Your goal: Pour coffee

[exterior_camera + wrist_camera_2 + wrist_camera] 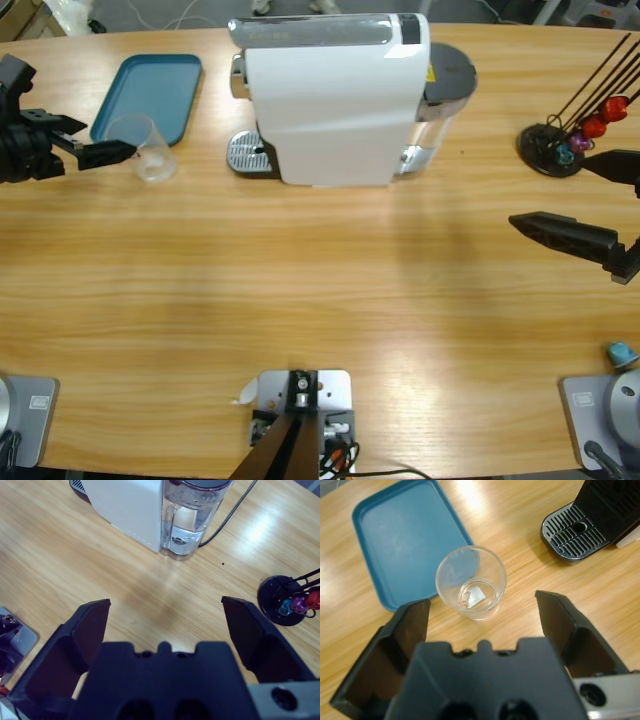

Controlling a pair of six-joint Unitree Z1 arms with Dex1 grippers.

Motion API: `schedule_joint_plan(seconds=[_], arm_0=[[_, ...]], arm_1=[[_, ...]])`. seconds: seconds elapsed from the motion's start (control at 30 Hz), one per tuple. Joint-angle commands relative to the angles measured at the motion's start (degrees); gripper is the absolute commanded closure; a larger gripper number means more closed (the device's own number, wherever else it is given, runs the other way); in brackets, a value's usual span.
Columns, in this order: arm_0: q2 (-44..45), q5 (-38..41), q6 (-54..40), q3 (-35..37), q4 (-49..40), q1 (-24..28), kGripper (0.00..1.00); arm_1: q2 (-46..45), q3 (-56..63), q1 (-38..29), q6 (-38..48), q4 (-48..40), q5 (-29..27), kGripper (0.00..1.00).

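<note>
Jaws on the left gripper [482,615] gape wide short of one clear plastic cup [471,582], which stands on the counter [300,290] beside one teal tray [402,535]. One white coffee machine [335,95] sits mid-counter. The right gripper [165,617] hangs released over bare wood, near one capsule stand [287,602] with four capsules.

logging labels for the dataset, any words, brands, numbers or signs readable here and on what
No text can be read in any view.
Coffee machine: a small yellow patch at its edge beside the water tank, too small to read.
Cup, tray, capsule holder: no markings.
</note>
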State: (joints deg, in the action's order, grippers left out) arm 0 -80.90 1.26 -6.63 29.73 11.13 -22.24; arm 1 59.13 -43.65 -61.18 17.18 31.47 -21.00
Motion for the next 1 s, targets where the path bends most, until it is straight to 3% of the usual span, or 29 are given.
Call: schedule_joint_plan(seconds=[0.03,1.0], arm_0=[[-6.25,-0.74,1.45,-1.75,3.72,0.62,0.023],[-17.97,-0.65,1.45,-2.3,15.74,1.94,0.013]], arm_1=[[-0.6,1.99,0.45,-0.83,-0.71,1.0,0.0],[0.72,1.99,0.45,-1.0,-1.06,1.58,0.0]])
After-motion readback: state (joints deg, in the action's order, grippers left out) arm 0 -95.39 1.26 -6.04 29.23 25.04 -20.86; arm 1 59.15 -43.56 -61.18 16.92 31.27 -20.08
